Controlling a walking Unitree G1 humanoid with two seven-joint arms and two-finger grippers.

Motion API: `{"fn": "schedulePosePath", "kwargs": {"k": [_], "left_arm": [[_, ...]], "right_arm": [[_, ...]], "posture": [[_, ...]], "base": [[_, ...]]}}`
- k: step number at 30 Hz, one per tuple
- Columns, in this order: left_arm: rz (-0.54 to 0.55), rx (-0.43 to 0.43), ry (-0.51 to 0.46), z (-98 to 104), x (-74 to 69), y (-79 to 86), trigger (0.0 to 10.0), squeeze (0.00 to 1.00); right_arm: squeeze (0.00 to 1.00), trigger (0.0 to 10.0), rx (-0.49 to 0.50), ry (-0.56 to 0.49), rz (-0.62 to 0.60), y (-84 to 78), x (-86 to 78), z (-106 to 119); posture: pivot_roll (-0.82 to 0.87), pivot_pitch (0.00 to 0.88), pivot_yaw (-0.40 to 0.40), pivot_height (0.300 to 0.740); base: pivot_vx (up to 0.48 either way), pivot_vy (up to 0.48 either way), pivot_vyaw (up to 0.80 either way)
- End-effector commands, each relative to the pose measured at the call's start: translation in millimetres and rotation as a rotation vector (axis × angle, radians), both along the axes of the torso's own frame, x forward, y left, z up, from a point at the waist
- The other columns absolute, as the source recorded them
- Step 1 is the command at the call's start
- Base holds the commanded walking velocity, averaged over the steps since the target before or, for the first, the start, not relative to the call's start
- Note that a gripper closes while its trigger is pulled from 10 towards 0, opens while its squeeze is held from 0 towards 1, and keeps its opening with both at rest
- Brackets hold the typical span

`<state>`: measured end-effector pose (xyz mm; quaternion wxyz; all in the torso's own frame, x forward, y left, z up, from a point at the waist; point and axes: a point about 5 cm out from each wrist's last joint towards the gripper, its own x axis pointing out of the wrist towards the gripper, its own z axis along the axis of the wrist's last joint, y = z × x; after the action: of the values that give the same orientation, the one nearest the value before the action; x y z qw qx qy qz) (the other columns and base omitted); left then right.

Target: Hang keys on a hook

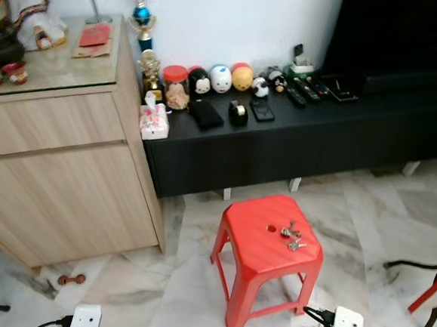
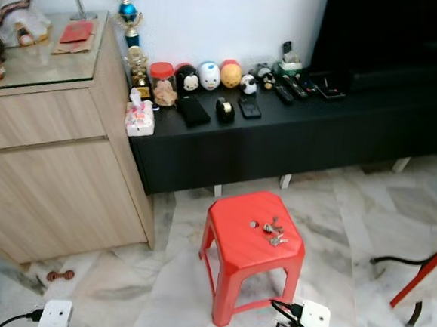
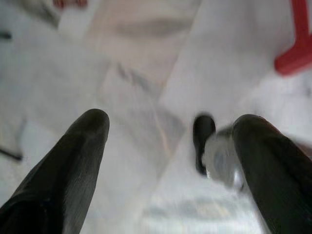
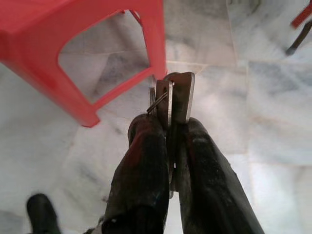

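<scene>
Both hands carry long, rounded black fingers (image 3: 63,170) — the right hand's (image 4: 173,122) smeared reddish.

Red stool (image 1: 267,247) mid-floor, open tiles around; cabinet (image 1: 58,181) left, cluttered black console (image 1: 296,139) behind

The right gripper (image 4: 168,129) points down at the floor, its two black fingers pressed together and clamping a bunch of keys (image 4: 171,97) that juts past the tips. The left gripper (image 3: 170,126) also hangs pointing floorward, its fingers (image 3: 73,161) spread well apart, gripping nothing
</scene>
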<state>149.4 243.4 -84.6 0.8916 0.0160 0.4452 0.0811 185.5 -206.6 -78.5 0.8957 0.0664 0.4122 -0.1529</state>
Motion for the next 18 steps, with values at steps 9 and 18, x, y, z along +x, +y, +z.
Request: {"fn": "schedulePosePath", "kwargs": {"k": [9, 18], "left_arm": [[0.049, 0.014, 0.058, -6, -23.6, 10.6, 10.0, 0.0], [0.049, 0.029, 0.09, -8, -37.1, 15.7, 10.0, 0.0]], "right_arm": [[0.0, 10.0, 0.012, 0.035, 0.02, -2.6, -7.4, -4], [0.0, 10.0, 0.026, 0.055, 0.01, 0.1, -14.2, -7]], "posture": [[0.17, 0.0, -0.016, 0.74], [0.18, 0.0, -0.006, 0.74]], "base": [[0.0, -0.148, 0.0], [0.0, -0.276, 0.0]]}}
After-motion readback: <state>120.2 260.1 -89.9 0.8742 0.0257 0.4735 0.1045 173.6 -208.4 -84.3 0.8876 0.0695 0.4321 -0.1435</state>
